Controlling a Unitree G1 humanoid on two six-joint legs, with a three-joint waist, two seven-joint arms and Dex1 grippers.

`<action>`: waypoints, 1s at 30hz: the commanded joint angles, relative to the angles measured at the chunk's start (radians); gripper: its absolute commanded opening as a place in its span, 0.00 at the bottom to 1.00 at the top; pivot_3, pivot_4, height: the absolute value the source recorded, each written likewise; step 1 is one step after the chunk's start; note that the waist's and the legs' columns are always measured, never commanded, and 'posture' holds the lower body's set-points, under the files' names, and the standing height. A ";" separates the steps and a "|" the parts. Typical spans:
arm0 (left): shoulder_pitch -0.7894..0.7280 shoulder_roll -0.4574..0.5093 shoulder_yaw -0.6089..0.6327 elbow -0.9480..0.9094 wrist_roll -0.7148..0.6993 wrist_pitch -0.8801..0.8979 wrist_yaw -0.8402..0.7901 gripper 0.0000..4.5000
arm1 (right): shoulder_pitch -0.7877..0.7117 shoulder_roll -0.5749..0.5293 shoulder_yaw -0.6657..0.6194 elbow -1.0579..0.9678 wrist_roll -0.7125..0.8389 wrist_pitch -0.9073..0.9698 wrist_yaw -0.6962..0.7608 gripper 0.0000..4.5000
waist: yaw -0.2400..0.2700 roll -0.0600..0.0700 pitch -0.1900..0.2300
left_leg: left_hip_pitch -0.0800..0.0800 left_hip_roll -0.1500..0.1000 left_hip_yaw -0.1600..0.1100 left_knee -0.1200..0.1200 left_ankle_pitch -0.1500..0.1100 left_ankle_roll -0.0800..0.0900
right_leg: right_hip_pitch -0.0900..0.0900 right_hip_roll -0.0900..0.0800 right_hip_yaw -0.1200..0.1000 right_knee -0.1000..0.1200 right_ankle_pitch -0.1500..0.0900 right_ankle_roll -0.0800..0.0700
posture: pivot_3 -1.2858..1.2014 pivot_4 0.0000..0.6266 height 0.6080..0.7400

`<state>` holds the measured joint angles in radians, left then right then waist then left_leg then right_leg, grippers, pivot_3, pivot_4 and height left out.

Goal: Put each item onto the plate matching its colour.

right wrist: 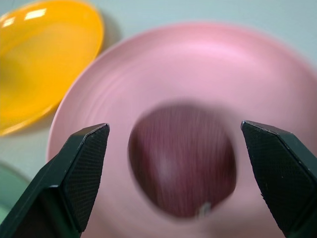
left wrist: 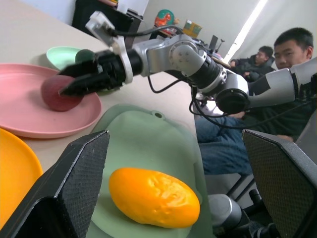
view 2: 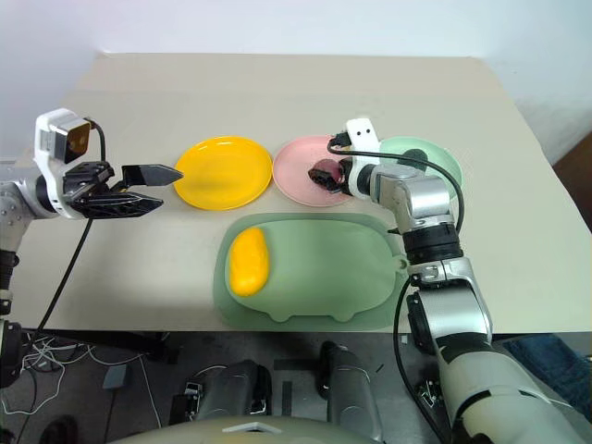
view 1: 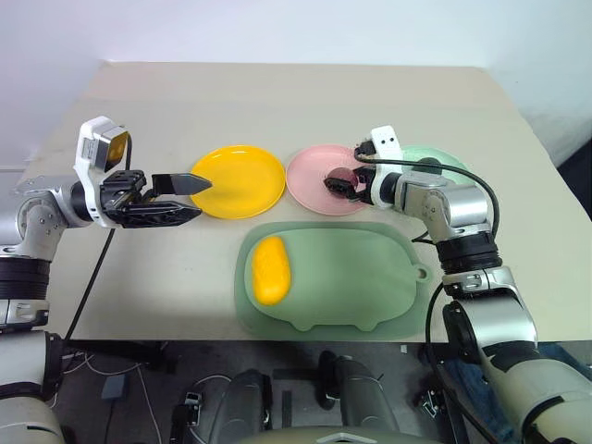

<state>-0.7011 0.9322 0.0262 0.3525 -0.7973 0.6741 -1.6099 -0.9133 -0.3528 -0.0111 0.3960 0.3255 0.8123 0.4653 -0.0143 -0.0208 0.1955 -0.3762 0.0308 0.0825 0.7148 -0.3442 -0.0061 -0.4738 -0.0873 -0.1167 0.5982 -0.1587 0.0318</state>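
Dark red-purple fruit [right wrist: 182, 159] is seen resting on the pink plate [view 1: 310, 190], between the spread, empty fingers of the right gripper [right wrist: 178, 173]. Left gripper [view 1: 185, 196] is held wide, empty. Yellow fruit [view 1: 271, 269] lies at the pig-shaped board's [view 1: 351, 277] left end. Fruit could be nudged off if a finger clips it on withdrawal.

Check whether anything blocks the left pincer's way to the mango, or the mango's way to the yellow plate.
Nothing visible blocks either. The left pincer hangs open above bare table, left of the yellow plate. The mango lies alone on the left end of the green board, and only open tabletop separates board and plate.
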 commanded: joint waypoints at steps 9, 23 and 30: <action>-0.032 -0.017 0.014 0.004 -0.003 -0.016 -0.004 1.00 | 0.081 -0.165 -0.146 -0.243 0.248 0.032 0.355 0.99 | 0.002 0.000 0.000 | 0.001 0.000 0.000 0.000 -0.001 0.002 | 0.001 0.000 0.000 0.000 0.000 0.000 | 0.52 0.24 1.00; -0.031 -0.023 0.016 -0.013 -0.006 -0.004 -0.004 1.00 | 0.315 -0.376 -0.098 -0.300 0.272 -0.140 0.792 0.99 | 0.003 0.000 0.000 | 0.002 0.000 0.000 0.000 -0.002 0.003 | 0.002 0.000 0.000 -0.001 0.000 0.000 | 0.52 0.24 1.00; -0.037 -0.049 0.025 -0.005 0.019 -0.017 -0.004 1.00 | 0.386 -0.428 -0.124 -0.293 0.257 -0.353 0.987 0.99 | 0.006 0.000 0.000 | 0.002 0.000 0.000 0.001 -0.001 0.002 | 0.002 0.000 0.000 -0.001 0.000 0.000 | 0.52 0.24 1.00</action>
<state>-0.7172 0.8821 0.0239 0.3565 -0.7824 0.6675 -1.6100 -0.5179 -0.7675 -0.1020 0.1084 0.5710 0.5103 1.4178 -0.0087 -0.0206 0.1956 -0.3738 0.0305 0.0825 0.7160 -0.3454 -0.0039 -0.4713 -0.0875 -0.1167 0.5975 -0.1586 0.0321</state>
